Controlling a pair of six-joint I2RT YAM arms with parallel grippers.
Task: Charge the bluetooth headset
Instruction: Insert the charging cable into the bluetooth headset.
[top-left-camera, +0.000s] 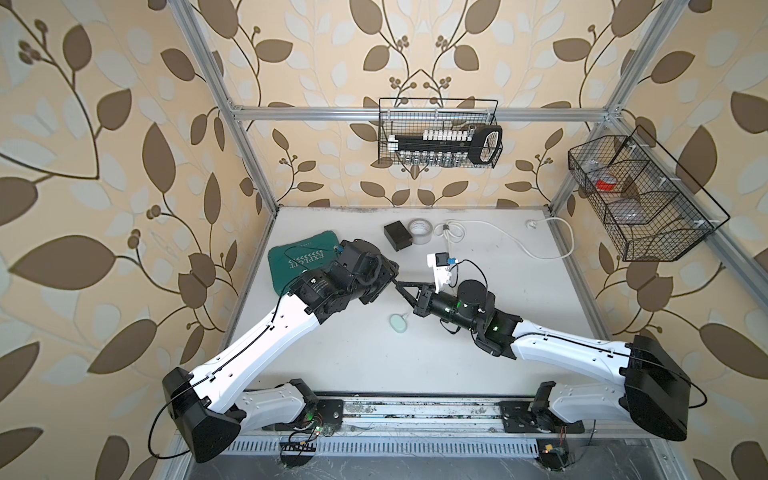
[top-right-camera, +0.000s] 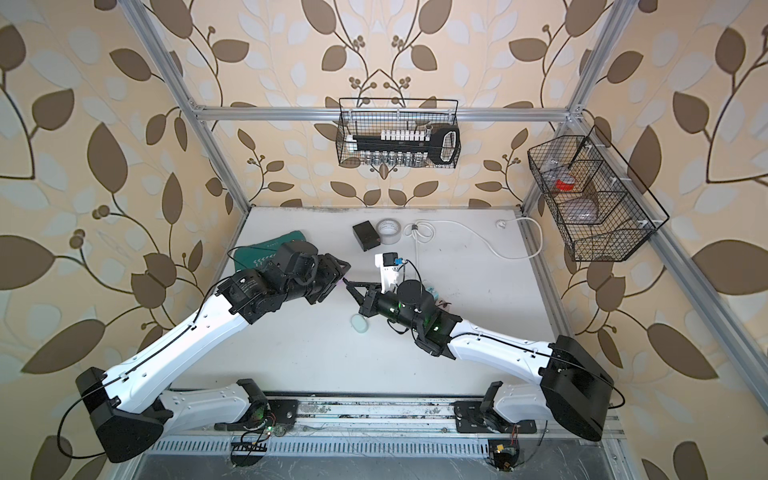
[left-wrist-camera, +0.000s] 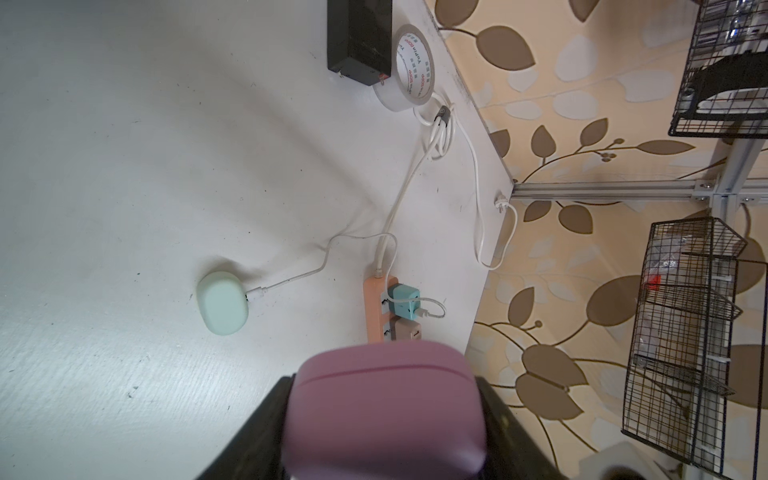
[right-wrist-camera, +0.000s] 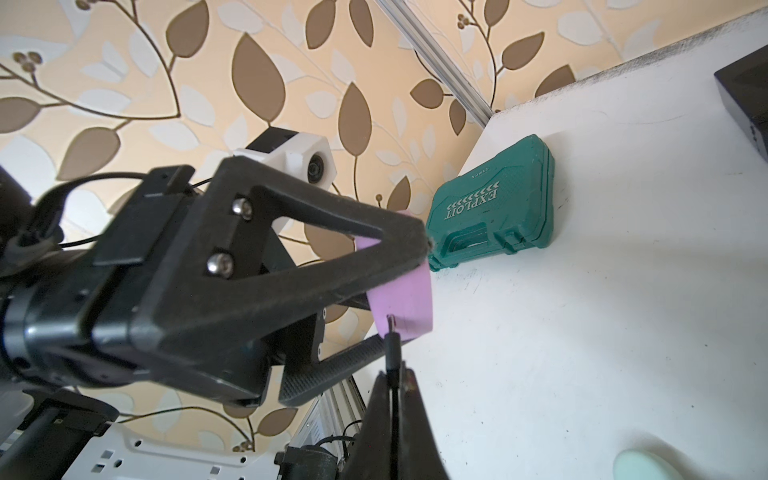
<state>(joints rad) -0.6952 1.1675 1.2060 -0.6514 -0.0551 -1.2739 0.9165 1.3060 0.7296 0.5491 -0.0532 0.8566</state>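
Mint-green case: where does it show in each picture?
Top view: mint-green case just below centre.
Top view: case just below centre too.
Left wrist: case at a white cable's end.
Right wrist: case cut off at the frame edge.
Shared landmark: the black box, in all four.

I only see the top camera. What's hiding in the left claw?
Observer: A pink case, clamped in the left gripper.
Operator: And the right claw?
Observer: The right gripper is shut on a black plug, whose tip is at the pink case's edge.
Operator: Does the mint case have a cable in it?
Observer: Yes. A white cable runs from the mint case to a teal charger on the strip.
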